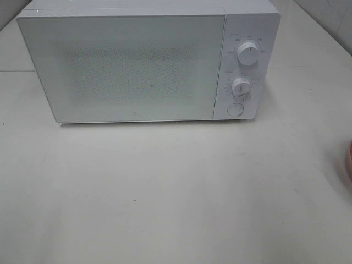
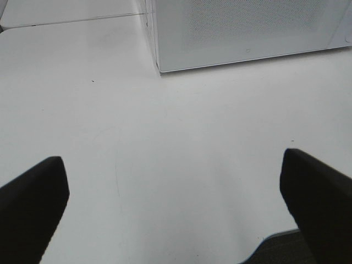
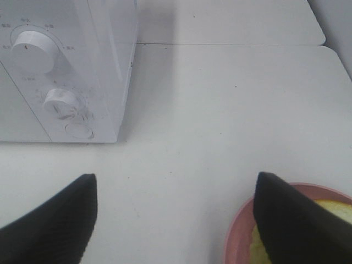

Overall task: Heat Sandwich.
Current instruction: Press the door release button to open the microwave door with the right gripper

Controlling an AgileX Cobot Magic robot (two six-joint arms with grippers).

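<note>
Sandwich: small white-bread sandwich with a yellowish layer (image 3: 334, 208), on a round pink plate (image 3: 234, 242) at the right of the white table (image 1: 165, 192); partly hidden behind a gripper finger.
Right gripper (image 3: 176, 181): jaws wide apart, empty, near the plate.
Left gripper (image 2: 173, 159): spread wide, empty, over bare table.
Microwave: white box-shaped oven (image 1: 126, 66), door shut, well apart from the plate.
Step, likely: open the door first. Press the round white button (image 1: 235, 109), probably the release, squarely. Then grip the sandwich lightly by its crust sides.

**White table carries a microwave and a plate**
A white microwave (image 1: 137, 66), door closed, stands at the far side of the pale table (image 1: 165, 192); a round pink plate (image 3: 237, 234) sits at the right edge, well apart from it.
</note>
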